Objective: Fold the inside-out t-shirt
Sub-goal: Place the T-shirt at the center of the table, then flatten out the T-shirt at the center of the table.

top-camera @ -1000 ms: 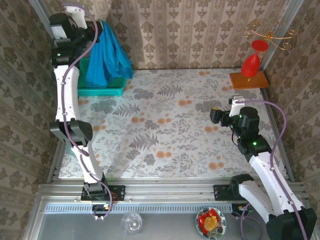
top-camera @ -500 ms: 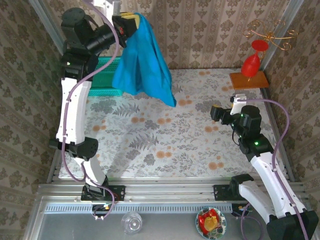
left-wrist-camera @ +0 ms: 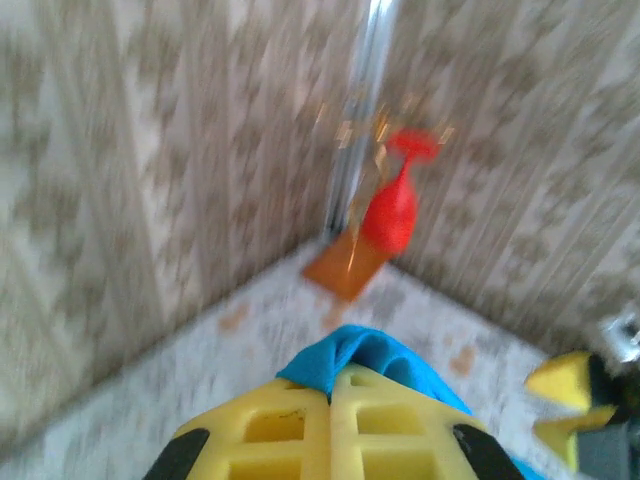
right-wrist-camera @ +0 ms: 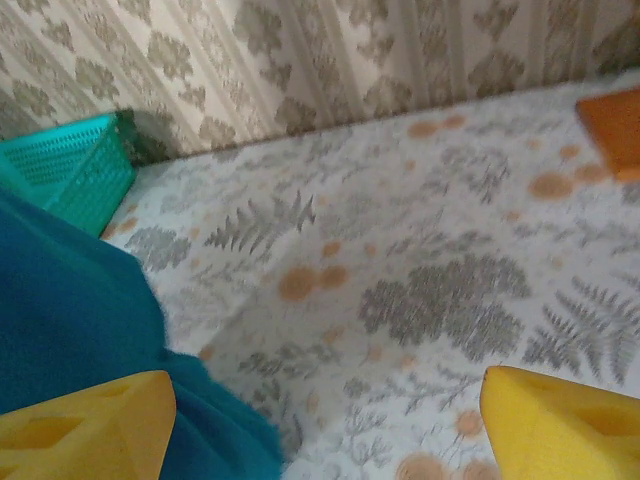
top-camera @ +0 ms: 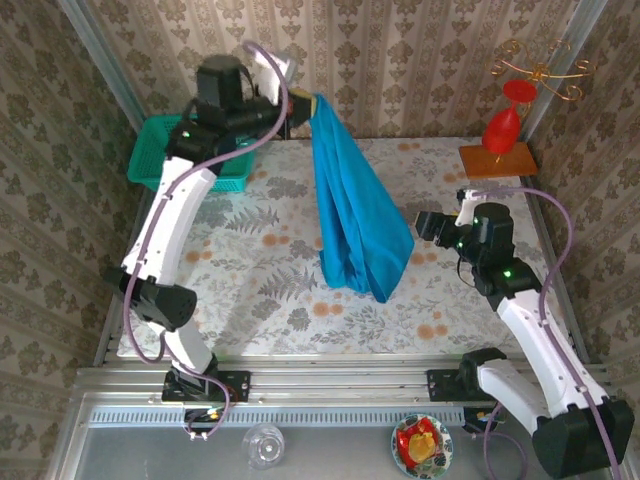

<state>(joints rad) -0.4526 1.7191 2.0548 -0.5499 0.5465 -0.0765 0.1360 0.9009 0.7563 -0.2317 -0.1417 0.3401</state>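
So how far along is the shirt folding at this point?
Done: the t-shirt is out of the teal basket. In hand: it hangs over the table, left jaws shut on its top; right jaws stand open beside it. Left: spreading it flat and every fold.

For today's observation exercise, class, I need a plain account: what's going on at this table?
The left arm has its jaws shut on one end of the blue t-shirt, holding it high so it hangs in a long drape over the middle of the table. The right arm is beside the shirt's lower part with its jaws open, not gripping it. The teal basket sits in the far left corner. No fold has been made yet.
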